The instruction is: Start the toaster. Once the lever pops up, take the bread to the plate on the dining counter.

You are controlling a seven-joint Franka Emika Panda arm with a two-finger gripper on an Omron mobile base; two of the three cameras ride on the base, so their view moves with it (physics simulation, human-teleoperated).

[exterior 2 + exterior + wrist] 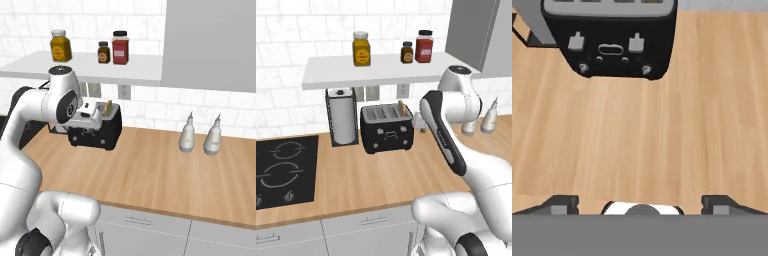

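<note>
The black toaster stands on the wood worktop against the tiled wall. A slice of bread pokes up from its right-hand slot, seen too as bread in the right base view. In the hand view the toaster's front shows two pale levers and small knobs. My gripper hangs open just in front of the toaster, above bare worktop, its fingertips wide apart and holding nothing. The hand sits close to the toaster's front. The plate and the dining counter are out of view.
A paper-towel holder stands left of the toaster, and a black hob lies further left. A white shelf with jars hangs above. Two pale bottles stand to the right under a grey cabinet.
</note>
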